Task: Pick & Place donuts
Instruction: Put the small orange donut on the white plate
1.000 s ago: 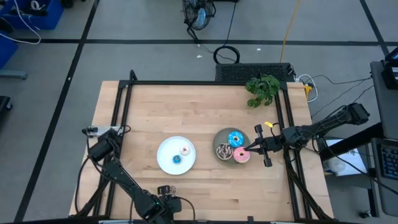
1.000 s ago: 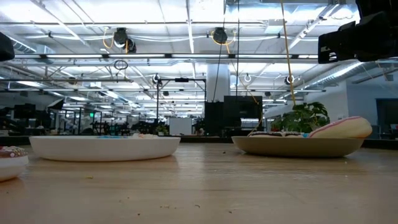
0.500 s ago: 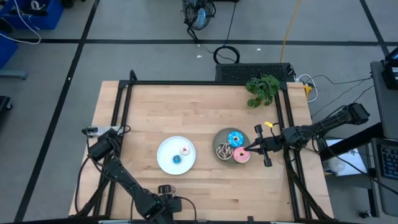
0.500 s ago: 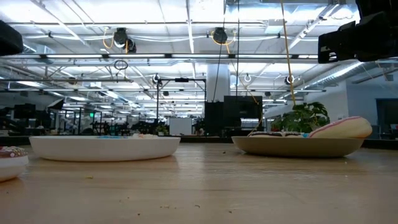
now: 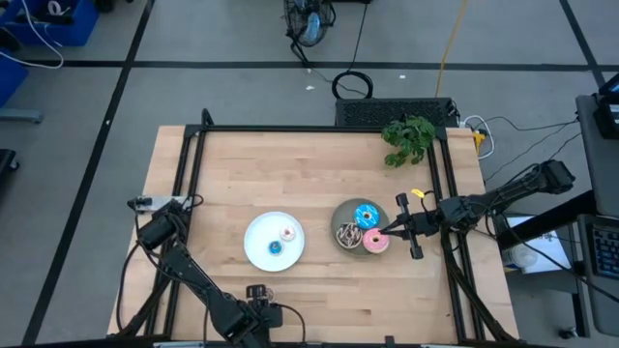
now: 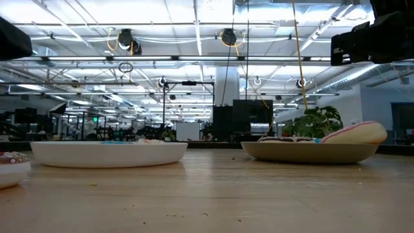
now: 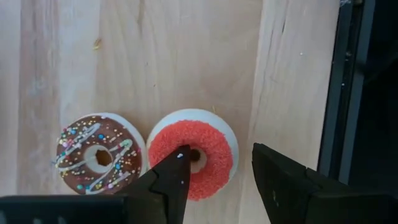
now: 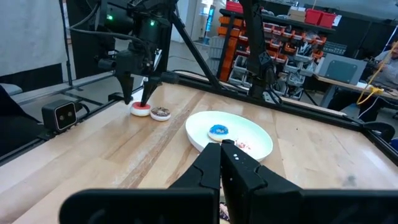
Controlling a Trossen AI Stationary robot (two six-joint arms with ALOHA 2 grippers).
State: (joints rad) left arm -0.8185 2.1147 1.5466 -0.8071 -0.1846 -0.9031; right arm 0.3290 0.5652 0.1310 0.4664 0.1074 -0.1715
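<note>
A red tiny donut (image 7: 208, 163) and a brown tiny donut (image 7: 96, 155) lie flat on the table by its near edge. My left gripper (image 7: 219, 154) is open above them, fingers pointing down; one finger stands over the red donut's hole, the other beyond its rim. A white plate (image 5: 257, 249) holds a white tiny donut (image 5: 287, 232) and a blue tiny donut (image 5: 275, 246). A grey-green plate (image 5: 340, 215) holds the blue sprinkled (image 5: 366, 215), brown drizzled (image 5: 346, 235) and pink donut (image 5: 375, 243). The pink one leans tilted on the rim (image 6: 354, 133). My right gripper (image 5: 385, 232) is shut well above it. My left gripper has one fingertip (image 7: 179, 163) at the red donut's hole, coming from above; I cannot tell whether it touches. My right gripper's shut tip lies level well above the pink donut, coming from the table's right; it does not touch.
A green plant (image 5: 408, 138) stands at the table's far right corner. A black frame rail (image 7: 348, 93) runs along the table edge right beside the red donut. Bare wood lies between the plates and the far edge.
My left arm has shifted slightly near the table's near edge: in the low view its dark body shows further into the upper left corner than a second ago. The donuts, the plates and my right arm have stayed where they were.
</note>
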